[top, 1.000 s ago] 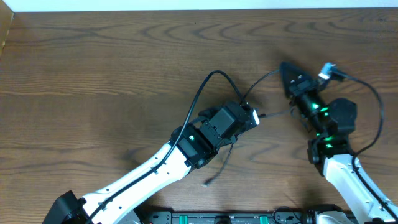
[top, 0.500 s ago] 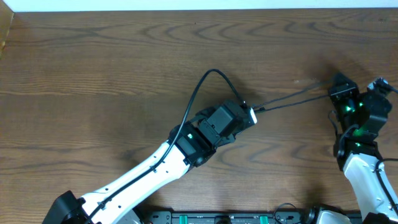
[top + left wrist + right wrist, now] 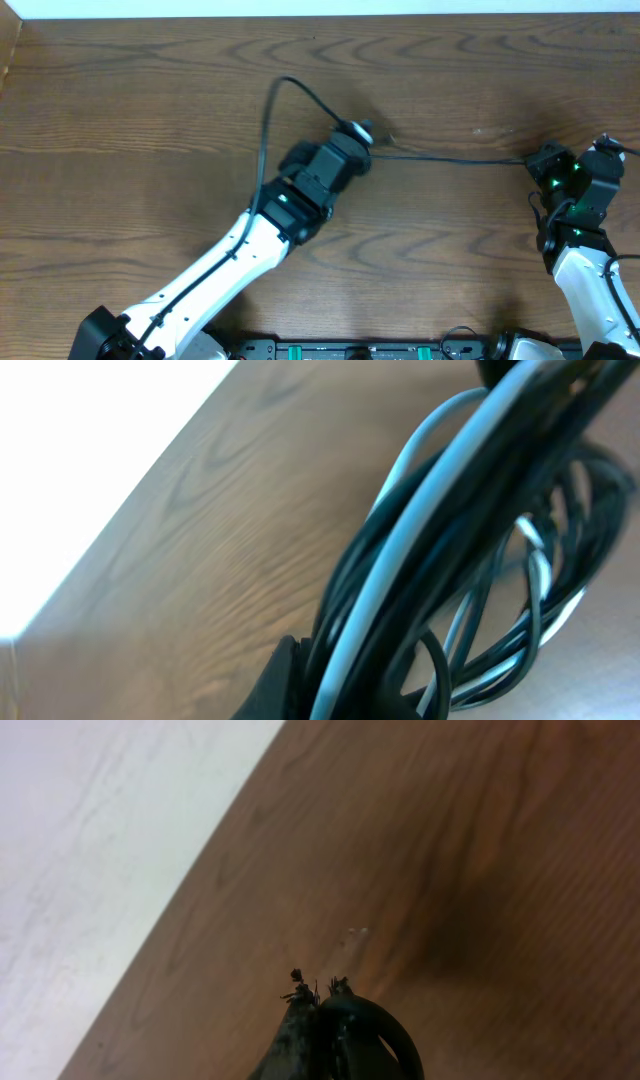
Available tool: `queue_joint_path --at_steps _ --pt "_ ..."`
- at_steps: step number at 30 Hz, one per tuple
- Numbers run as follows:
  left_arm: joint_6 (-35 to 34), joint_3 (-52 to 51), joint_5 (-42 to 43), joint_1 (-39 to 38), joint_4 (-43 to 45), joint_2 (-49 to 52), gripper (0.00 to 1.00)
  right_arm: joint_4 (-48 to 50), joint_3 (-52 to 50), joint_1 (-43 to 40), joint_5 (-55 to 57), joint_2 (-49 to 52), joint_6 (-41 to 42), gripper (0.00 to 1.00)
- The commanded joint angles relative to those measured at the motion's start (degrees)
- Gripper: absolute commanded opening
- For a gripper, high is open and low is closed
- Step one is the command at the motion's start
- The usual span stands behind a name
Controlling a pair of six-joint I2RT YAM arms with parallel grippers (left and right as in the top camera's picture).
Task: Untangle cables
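1. Broadly, a brown wood-grain table (image 3: 150, 120) is filling the overhead view, and a white surface (image 3: 300, 7) is showing as a thin strip beyond its far edge.
2. Both wrist views are showing that same white surface past the table edge, much larger. In the left wrist view it is glaring and blurred, and I cannot tell what it is.
3. Near the middle of the table, the left gripper (image 3: 358, 140) is clamping its jaws narrowly on the cable bundle (image 3: 440, 560). From overhead only a small pale bit is peeking out at its tip.
4. The left wrist view is supplying what the overhead one is missing. The bundle is sitting right against the lens, with black and white-grey cords looping together and further coils hanging over the wood behind, all out of focus.
5. One black cable (image 3: 450, 158) is running in a nearly straight line from the left gripper to the right gripper (image 3: 540, 160), which is sitting by the table's right edge.
6. The right gripper is pinching that black cable with its jaws pressed together. In the right wrist view a dark curve of it is bending just beside the fingertips (image 3: 305, 1020).
7. A thicker black wire (image 3: 268, 110) is arching up from the white left arm (image 3: 230, 260), and it is showing only in the overhead view.
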Motion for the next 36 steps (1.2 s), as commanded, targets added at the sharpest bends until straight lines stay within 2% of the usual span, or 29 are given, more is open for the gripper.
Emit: queue_joint_path --at_steps 1,10,16,21,25,26,29,31,34,36 --pt "-17.5 0.3 -13.4 4.9 -0.2 -1.0 0.08 -0.9 1.6 -2.3 12.6 -0.4 -2.9 0.01" --pt "-33.6 0.3 -13.3 6.4 0.1 -1.0 0.08 -4.7 1.6 -2.3 15.4 -0.4 -2.8 0.01" --pt "-31.5 0.3 -10.3 6.4 -1.6 -1.0 0.08 -12.9 1.6 -2.3 24.3 -0.4 1.2 0.01" --pt "-31.5 0.3 -7.8 6.4 -2.3 -1.0 0.08 -13.8 1.6 -2.3 22.2 -0.4 1.2 0.01" --pt "-31.5 0.3 2.2 6.4 0.5 -1.0 0.07 -12.5 1.6 -2.3 15.3 -0.4 -0.2 0.17" --pt "-31.5 0.3 4.8 6.4 1.3 -1.0 0.08 -11.9 1.6 -2.3 12.5 -0.4 -1.8 0.26" --pt "-30.1 0.3 11.7 6.4 3.0 -1.0 0.07 -9.4 1.6 -2.3 5.6 -0.9 -4.9 0.69" --pt "-27.0 0.3 14.7 6.4 3.0 -1.0 0.07 -6.1 1.6 -2.3 2.3 -2.0 -5.3 0.79" --pt "-26.4 0.3 15.2 6.4 2.6 -1.0 0.07 -1.0 1.6 -2.3 -6.0 -5.4 -6.0 0.86" --pt "-28.6 0.3 15.2 6.4 2.6 -1.0 0.07 1.7 1.6 -2.3 -13.1 -7.9 -7.0 0.89"
